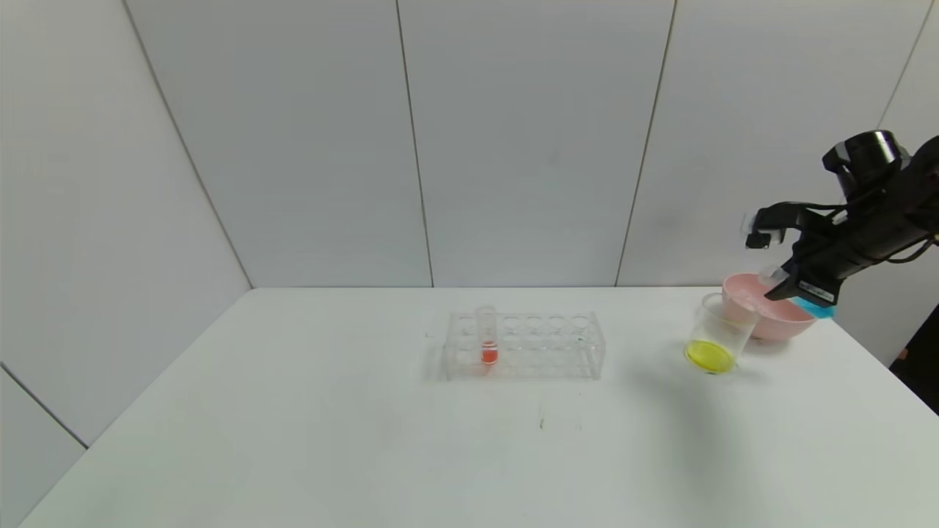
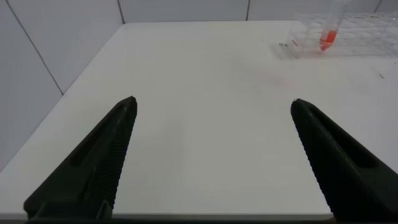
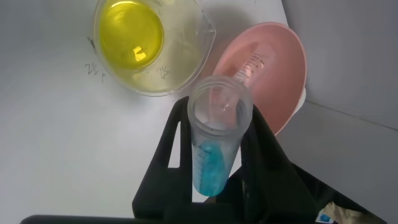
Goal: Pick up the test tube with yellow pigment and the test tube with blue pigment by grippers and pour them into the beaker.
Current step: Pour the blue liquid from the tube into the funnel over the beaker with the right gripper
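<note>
Since yellow liquid already sits in the small clear beaker [image 1: 717, 334], the right end effector [image 3: 214, 165] grasps the clear blue-pigment test tube [image 3: 214, 140] beside it, tilted ready to pour; the left end effector [image 2: 211, 162] hangs released over the white table [image 2: 205, 93].

Beaker [image 1: 717, 334]: small, clear, thin-rimmed; upright on the worktop [image 1: 367, 411], just beside a pink bowl [image 1: 770, 317]; holds a pool of yellow liquid at its bottom.

Test tube with blue pigment [image 3: 214, 140]: clear, faint graduation marks, cyan-blue liquid at its closed end; clamped between the fingers of the right tool [image 3: 214, 171], tilted, mouth toward the beaker and bowl, raised above the bowl's edge.

Test tube with yellow pigment [image 3: 249, 67]: clear, graduated; lies tilted inside the pink bowl; no yellow liquid can be made out in it.
</note>
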{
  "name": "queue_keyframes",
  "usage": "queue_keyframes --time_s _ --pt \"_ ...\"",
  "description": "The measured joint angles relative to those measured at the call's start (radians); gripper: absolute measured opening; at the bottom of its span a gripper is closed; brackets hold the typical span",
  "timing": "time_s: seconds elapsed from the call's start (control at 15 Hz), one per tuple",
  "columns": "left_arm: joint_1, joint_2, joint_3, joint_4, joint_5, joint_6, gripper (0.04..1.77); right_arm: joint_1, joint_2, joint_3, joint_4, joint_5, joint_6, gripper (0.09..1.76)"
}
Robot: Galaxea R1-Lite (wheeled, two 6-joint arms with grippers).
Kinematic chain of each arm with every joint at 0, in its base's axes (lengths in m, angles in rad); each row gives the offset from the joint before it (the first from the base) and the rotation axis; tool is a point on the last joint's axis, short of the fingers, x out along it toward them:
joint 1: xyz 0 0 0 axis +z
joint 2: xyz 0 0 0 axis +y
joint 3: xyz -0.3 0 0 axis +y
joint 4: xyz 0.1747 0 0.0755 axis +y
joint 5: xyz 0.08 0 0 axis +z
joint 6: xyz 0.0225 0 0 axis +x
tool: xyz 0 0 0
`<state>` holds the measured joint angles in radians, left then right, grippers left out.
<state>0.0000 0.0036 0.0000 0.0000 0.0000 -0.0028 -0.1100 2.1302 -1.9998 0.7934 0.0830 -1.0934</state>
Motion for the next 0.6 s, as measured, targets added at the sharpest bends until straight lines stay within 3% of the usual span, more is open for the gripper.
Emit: queue_keyframes --time_s 0.6 --pt "0.0 0.0 0.0 0.0 0.0 0.0 1.76 0.063 0.01 0.0 0.013 -0.145 -0.007 0.51"
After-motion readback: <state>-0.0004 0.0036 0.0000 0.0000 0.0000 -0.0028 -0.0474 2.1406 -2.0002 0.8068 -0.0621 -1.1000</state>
